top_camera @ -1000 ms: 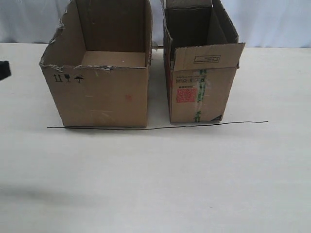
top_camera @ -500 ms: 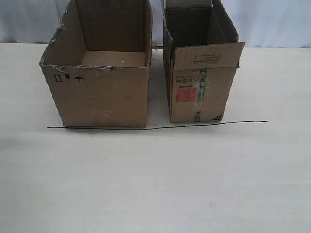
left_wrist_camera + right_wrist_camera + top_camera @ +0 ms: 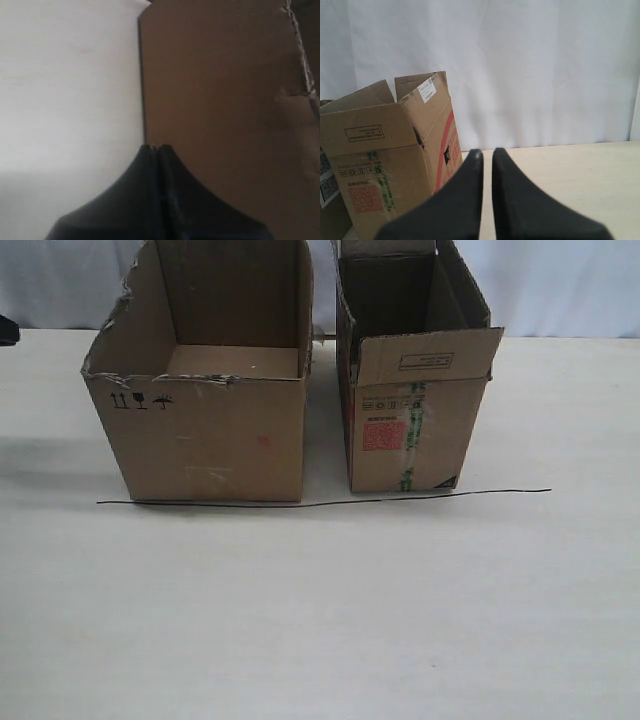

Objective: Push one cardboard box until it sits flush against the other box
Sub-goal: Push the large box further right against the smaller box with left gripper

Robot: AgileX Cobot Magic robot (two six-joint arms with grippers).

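Cardboard box (image 3: 210, 435): wide plain brown carton on the white bench (image 3: 320, 620), left of middle and toward the far edge. Its top is open, its rim ragged and torn with pale frayed fibres, and the rear wall stands taller than the front. Inside, only its own bare cardboard floor and walls show. The front face is matte, with small black handling symbols at the upper left and a faint red spot toward the right.

Other box (image 3: 415, 430): narrower brown carton just to the right, also toward the far edge. A narrow gap shows between the two front faces, so they are not flush. Its top flaps are intact; the front flap is folded forward with a printed black rectangle on it. It carries a red square label and green-striped tape running down the front. The interior is dark and the floor hidden, so I cannot tell the contents. In the right wrist view the side wall shows a red stripe and a white sticker on a flap.

A thin black line (image 3: 330, 501) runs along the bench at the front foot of both cartons.

Left gripper (image 3: 156, 148): dark, smooth, tapered fingers pressed together, gripping nothing. The tips sit by the bottom edge of the cardboard box; contact is unclear.

Right gripper (image 3: 486, 152): black fingers almost together with only a thin slit between them, nothing in it. It is apart from the other box, which is off to the side with a white backdrop behind.
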